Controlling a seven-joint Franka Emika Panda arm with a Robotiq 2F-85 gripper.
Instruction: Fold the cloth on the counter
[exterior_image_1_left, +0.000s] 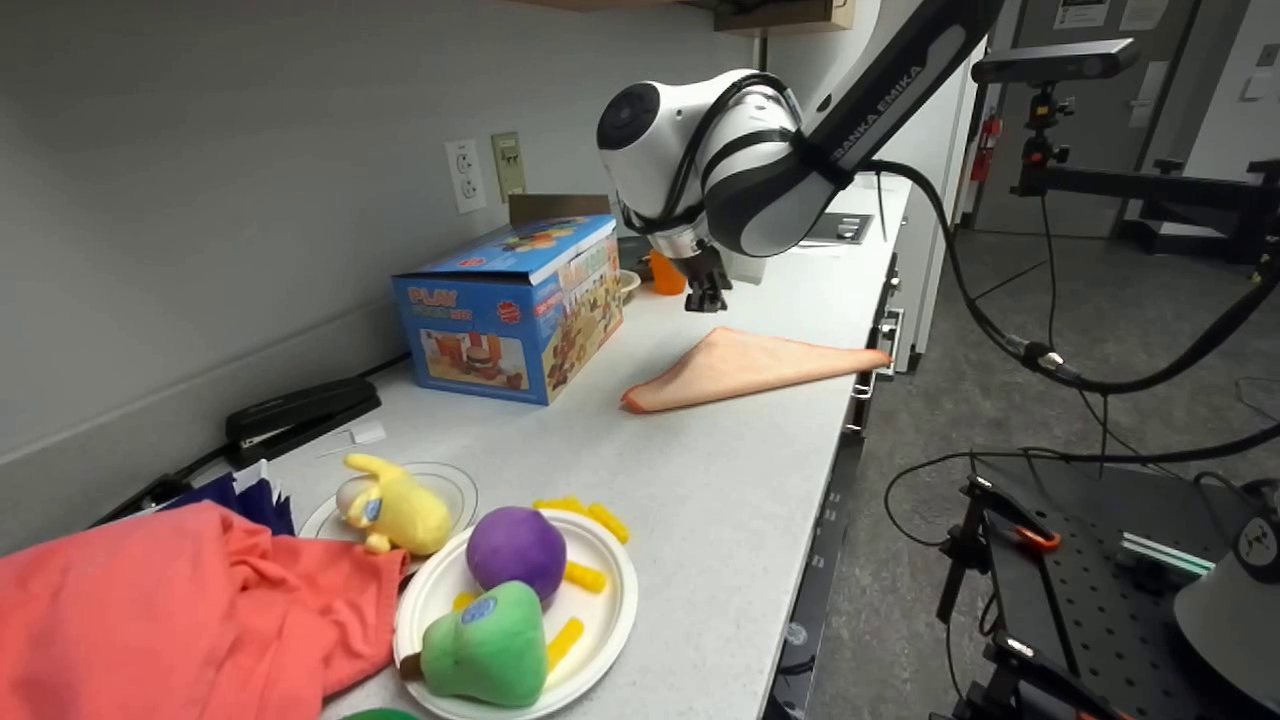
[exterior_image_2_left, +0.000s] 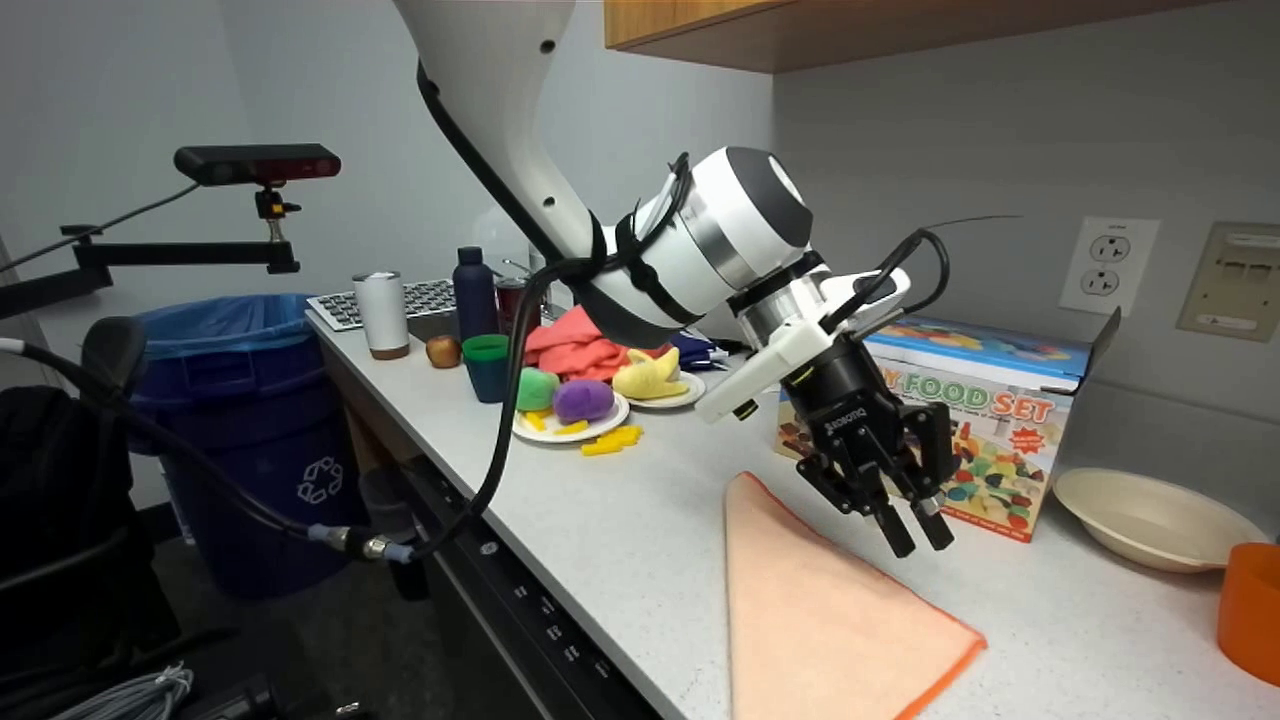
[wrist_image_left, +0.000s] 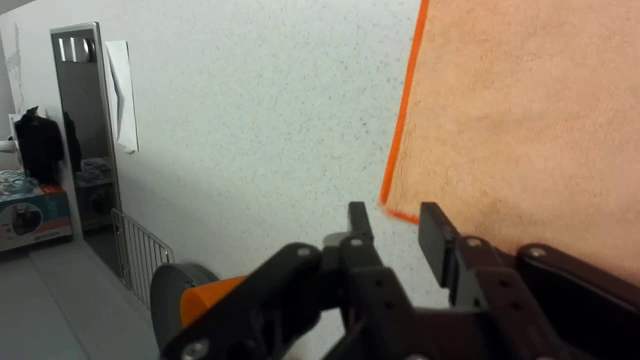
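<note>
The light-orange cloth (exterior_image_1_left: 745, 370) lies on the pale counter (exterior_image_1_left: 690, 510) in a roughly triangular shape, with bright orange trim on some edges. In an exterior view its near end runs out of the bottom of the picture, and the cloth (exterior_image_2_left: 820, 620) looks mostly flat. My gripper (exterior_image_2_left: 918, 540) hangs above the counter by the cloth's wall-side edge, apart from it. In the wrist view a trimmed corner of the cloth (wrist_image_left: 520, 115) shows just beyond the fingertips. A gap separates the two fingers of the gripper (wrist_image_left: 393, 212), and nothing is held between them.
A blue toy box (exterior_image_1_left: 475, 345) stands against the wall close to the gripper. Beyond it are a shallow bowl (exterior_image_2_left: 1150, 520) and an orange cup (exterior_image_2_left: 1250, 610). Toy food sits on a white plate (exterior_image_1_left: 612, 630), beside a coral fabric heap (exterior_image_1_left: 130, 610). A stapler (exterior_image_1_left: 300, 415) lies by the wall.
</note>
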